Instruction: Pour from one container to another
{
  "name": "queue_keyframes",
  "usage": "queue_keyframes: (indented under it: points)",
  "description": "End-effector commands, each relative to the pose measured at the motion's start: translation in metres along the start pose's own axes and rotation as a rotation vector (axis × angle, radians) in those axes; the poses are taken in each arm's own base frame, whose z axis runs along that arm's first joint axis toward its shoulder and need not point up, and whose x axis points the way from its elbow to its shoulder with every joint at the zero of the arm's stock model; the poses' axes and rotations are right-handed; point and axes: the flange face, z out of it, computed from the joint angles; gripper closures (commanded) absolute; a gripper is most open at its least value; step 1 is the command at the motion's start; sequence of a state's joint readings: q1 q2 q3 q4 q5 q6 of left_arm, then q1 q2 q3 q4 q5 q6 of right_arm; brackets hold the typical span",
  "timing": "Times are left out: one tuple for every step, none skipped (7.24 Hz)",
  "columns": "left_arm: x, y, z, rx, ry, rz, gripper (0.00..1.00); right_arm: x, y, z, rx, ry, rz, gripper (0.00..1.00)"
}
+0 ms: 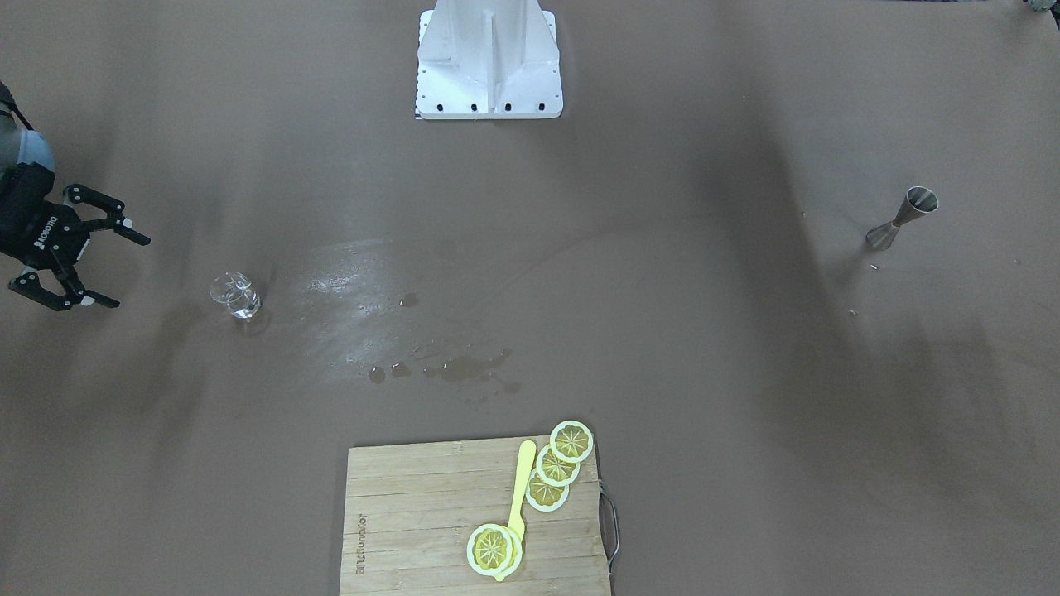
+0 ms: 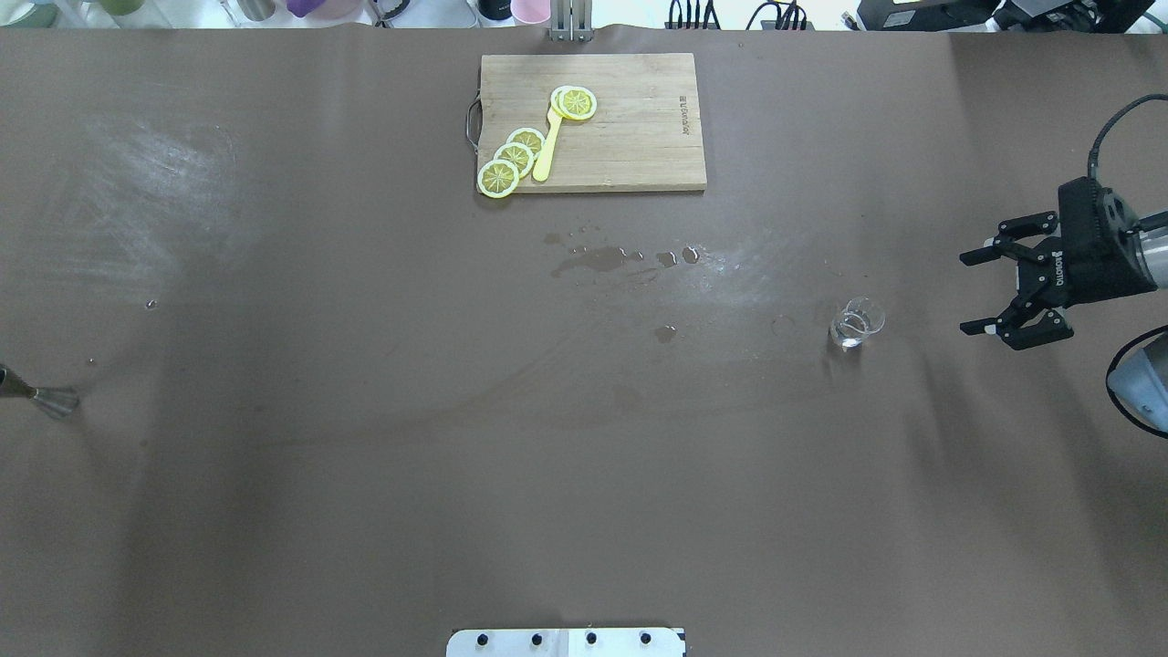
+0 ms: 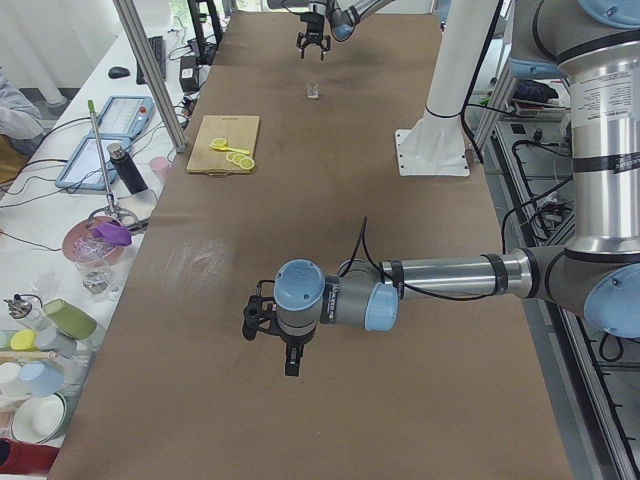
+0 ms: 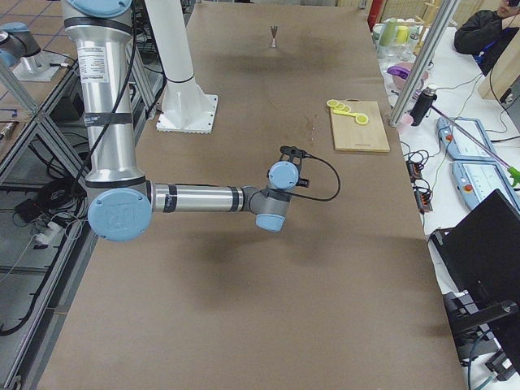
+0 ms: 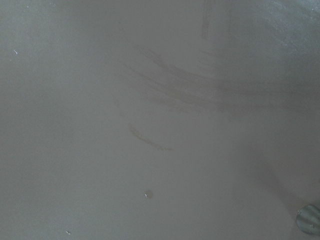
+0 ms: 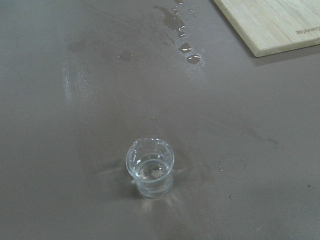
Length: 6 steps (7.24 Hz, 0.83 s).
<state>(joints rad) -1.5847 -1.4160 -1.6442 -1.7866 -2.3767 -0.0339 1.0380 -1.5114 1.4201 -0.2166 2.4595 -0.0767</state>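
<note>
A small clear glass (image 1: pixel 236 295) (image 2: pixel 856 323) with a little clear liquid at its bottom stands upright on the brown table. In the right wrist view the glass (image 6: pixel 150 170) sits low and central. My right gripper (image 2: pixel 966 294) (image 1: pixel 128 273) is open and empty, a short way from the glass and pointing at it. A metal jigger (image 1: pixel 903 217) (image 2: pixel 41 394) stands at the far opposite end of the table. My left gripper (image 3: pixel 283 345) shows only in the exterior left view, hanging above the table, and it is open.
A wooden cutting board (image 2: pixel 630 137) (image 1: pixel 414 521) holds lemon slices (image 2: pixel 513 160) and a yellow utensil (image 2: pixel 547 146). Small puddles (image 2: pixel 602 260) (image 6: pixel 185 47) lie between the board and the glass. The robot's white base (image 1: pixel 489 66) stands mid-table.
</note>
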Motion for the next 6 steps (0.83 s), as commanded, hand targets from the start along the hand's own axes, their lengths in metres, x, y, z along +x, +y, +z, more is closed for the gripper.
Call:
queue_keyframes:
  points:
    - [0.005,0.033,-0.02,0.027,-0.012,-0.007,0.02,-0.002,0.02,0.024,-0.036,-0.001,-0.077,0.0]
    - [0.003,0.033,-0.024,0.06,-0.074,0.026,0.02,-0.007,0.023,0.034,-0.046,-0.018,-0.086,0.0]
    - [0.008,0.042,-0.034,0.146,-0.085,0.095,0.02,-0.012,0.023,0.044,-0.05,-0.024,-0.093,0.0]
    - [-0.005,0.069,-0.023,0.191,-0.089,0.133,0.02,-0.017,0.024,0.051,-0.051,-0.031,-0.1,0.01]
    - [-0.02,0.072,-0.008,0.273,-0.09,0.211,0.02,-0.021,0.023,0.056,-0.045,-0.04,-0.111,0.01]
    - [-0.03,0.08,0.001,0.356,-0.091,0.288,0.02,-0.02,0.023,0.056,-0.043,-0.039,-0.121,0.01]
